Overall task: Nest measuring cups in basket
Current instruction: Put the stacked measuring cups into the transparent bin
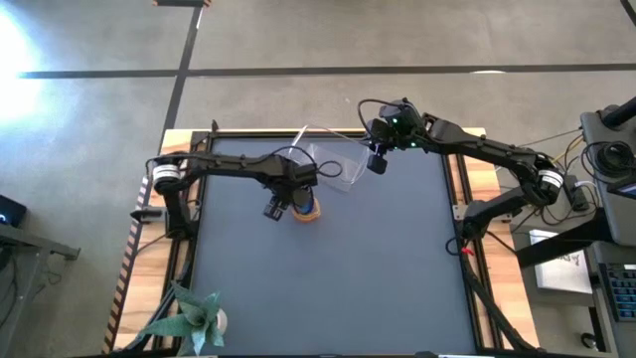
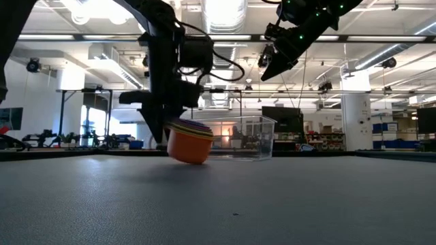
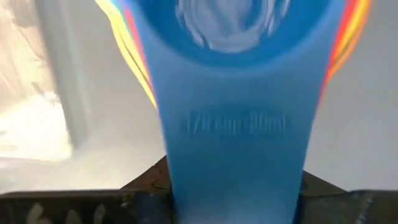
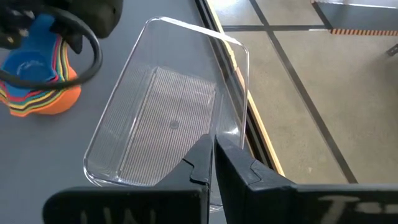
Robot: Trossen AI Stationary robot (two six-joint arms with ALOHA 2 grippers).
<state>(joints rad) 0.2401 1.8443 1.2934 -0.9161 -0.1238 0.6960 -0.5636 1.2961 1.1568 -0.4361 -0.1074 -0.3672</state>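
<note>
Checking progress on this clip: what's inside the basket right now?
Nothing: the clear basket shows only its ribbed floor. The nested measuring cups sit beside it on the table, handles at the left pincer.

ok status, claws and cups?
Left claw shut on nested cups, tilted on table beside basket. Right claw shut, above the empty basket. Nothing in the way.
</note>
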